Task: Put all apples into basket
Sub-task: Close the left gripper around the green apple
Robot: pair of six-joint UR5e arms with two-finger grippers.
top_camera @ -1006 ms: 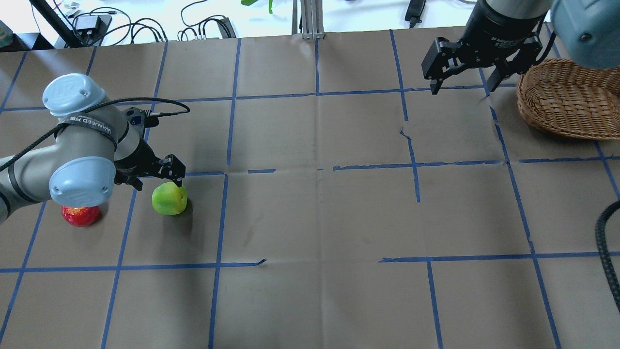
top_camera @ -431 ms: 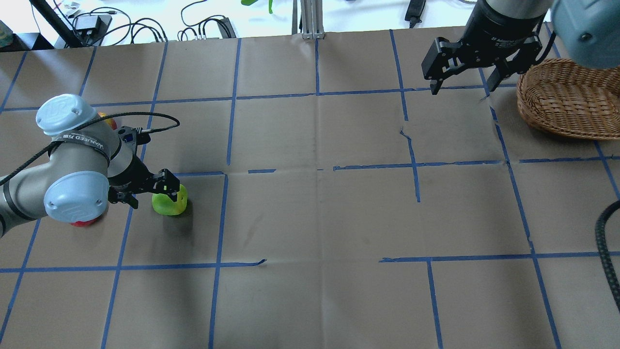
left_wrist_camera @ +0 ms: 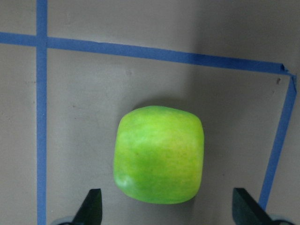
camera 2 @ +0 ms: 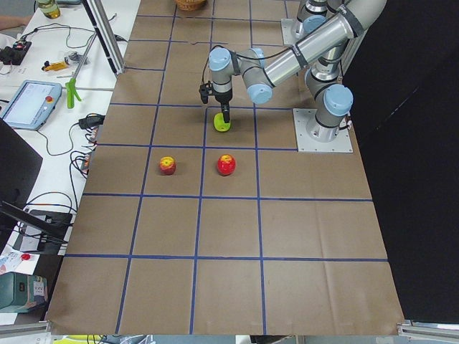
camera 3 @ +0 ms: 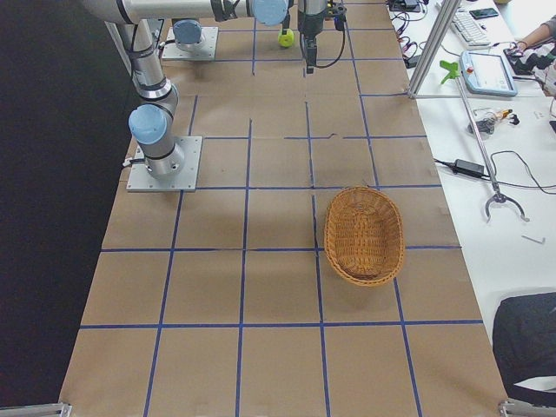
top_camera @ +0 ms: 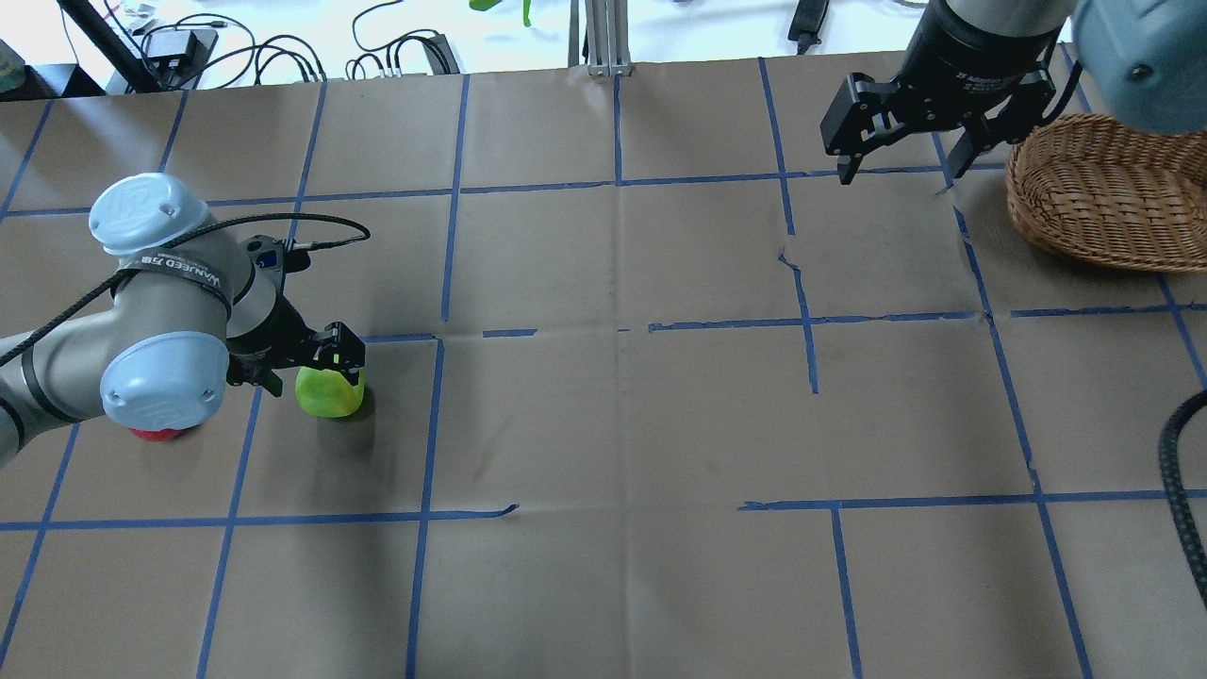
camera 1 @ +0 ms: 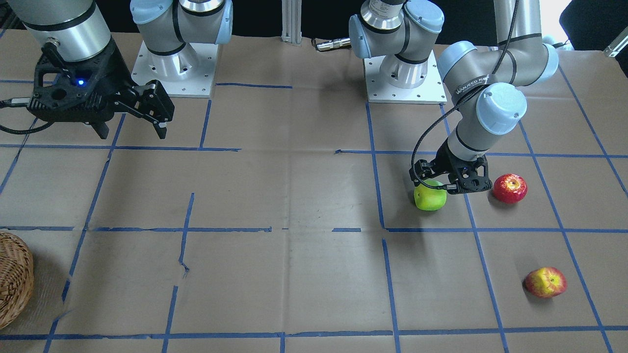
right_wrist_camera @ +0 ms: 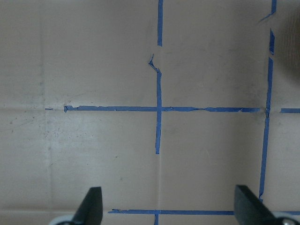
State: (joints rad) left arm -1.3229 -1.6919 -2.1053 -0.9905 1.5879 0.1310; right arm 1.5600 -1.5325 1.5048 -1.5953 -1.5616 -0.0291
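Green apple (left_wrist_camera: 159, 154) under the left tool (camera 1: 441, 186), jaws apart.

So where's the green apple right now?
In the overhead view, the green apple sits at left, under the left arm's open tool, beside the red apple.

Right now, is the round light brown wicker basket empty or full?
Empty. The exterior right view shows only bare weave inside the wicker basket.

Green apple (left_wrist_camera: 159, 154) under left gripper (left_wrist_camera: 168, 208) smooth, semi-gloss; table paper (left_wrist_camera: 140, 75) matt, creased; basket (camera 3: 365, 234) rough woven wicker.
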